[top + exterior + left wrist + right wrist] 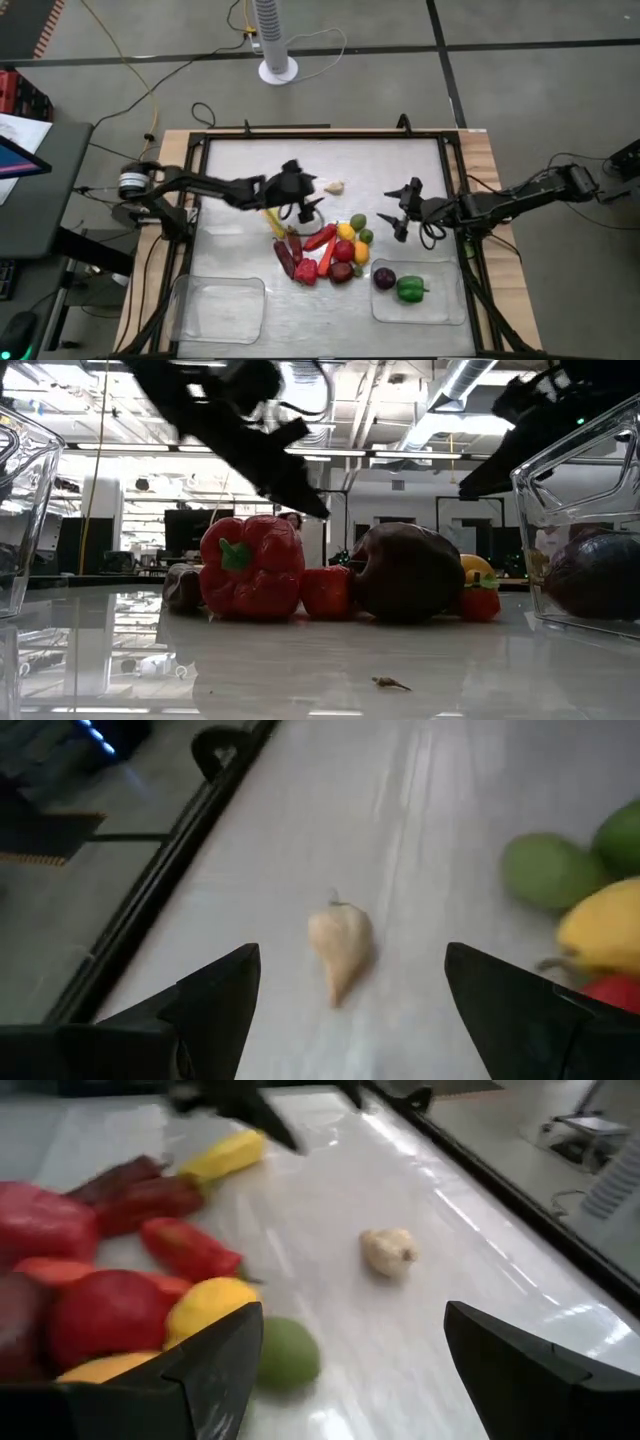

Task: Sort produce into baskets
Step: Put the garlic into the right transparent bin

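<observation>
The produce lies in a pile (325, 250) at the table's middle: red peppers, a yellow piece, green limes, dark purple pieces. A pale, garlic-like piece (334, 187) lies alone on the table beyond the pile. The left basket (218, 308) is a clear tray near the front edge. The right basket (448, 300) holds a purple piece (384, 278) and a green pepper (411, 289). My left gripper (312, 198) hangs open above the table, just left of the pale piece (340, 948). My right gripper (398, 212) stands open in the air to the right of the pile.
A dark rail frame (455, 200) runs round the work surface. A white fan base (278, 68) stands on the floor beyond the table. A bare stretch of table lies between the two baskets and along the far edge.
</observation>
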### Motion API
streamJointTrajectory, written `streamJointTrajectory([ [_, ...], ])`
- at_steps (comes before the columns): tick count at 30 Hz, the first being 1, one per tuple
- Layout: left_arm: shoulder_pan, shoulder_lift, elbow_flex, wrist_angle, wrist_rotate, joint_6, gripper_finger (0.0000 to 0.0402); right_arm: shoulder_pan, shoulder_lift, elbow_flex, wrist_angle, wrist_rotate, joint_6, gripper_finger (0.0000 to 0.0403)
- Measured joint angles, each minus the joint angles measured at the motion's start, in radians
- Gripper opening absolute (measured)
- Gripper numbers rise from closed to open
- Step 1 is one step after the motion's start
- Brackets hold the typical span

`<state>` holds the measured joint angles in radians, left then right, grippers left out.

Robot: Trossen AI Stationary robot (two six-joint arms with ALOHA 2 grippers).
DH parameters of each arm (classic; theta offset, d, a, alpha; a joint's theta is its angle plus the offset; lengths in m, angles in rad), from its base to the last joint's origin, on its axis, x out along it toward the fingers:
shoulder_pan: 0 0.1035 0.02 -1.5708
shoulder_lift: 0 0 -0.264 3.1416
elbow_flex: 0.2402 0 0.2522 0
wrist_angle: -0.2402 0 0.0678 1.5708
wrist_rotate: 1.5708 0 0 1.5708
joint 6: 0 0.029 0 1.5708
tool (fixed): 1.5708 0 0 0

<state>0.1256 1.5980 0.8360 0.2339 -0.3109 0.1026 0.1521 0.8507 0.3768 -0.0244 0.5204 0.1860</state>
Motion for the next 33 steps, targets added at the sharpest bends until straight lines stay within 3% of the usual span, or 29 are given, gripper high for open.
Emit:
streamJointTrajectory([
  [4,-0.060,-0.124,-0.149,0.167,-0.013,-0.100,0.0306,-0.106,0.121,0.000,0.191,-0.127,-0.054,0.0337],
  [8,-0.097,-0.222,-0.211,0.241,-0.036,-0.148,0.0306,-0.218,0.312,0.008,0.445,-0.282,-0.108,0.0337],
  [13,-0.139,-0.290,-0.221,0.239,-0.048,-0.168,0.0306,-0.317,0.547,0.124,0.474,-0.380,-0.137,0.0337],
  [18,-0.173,-0.308,-0.221,0.221,-0.072,-0.167,0.0306,-0.366,0.720,0.249,0.447,-0.395,-0.198,0.0337],
  [25,-0.190,-0.310,-0.221,0.196,-0.087,-0.149,0.0306,-0.414,0.863,0.392,0.396,-0.395,-0.281,0.0337],
  [33,-0.189,-0.310,-0.221,0.179,-0.097,-0.149,0.0306,-0.467,0.985,0.445,0.376,-0.395,-0.355,0.0328],
])
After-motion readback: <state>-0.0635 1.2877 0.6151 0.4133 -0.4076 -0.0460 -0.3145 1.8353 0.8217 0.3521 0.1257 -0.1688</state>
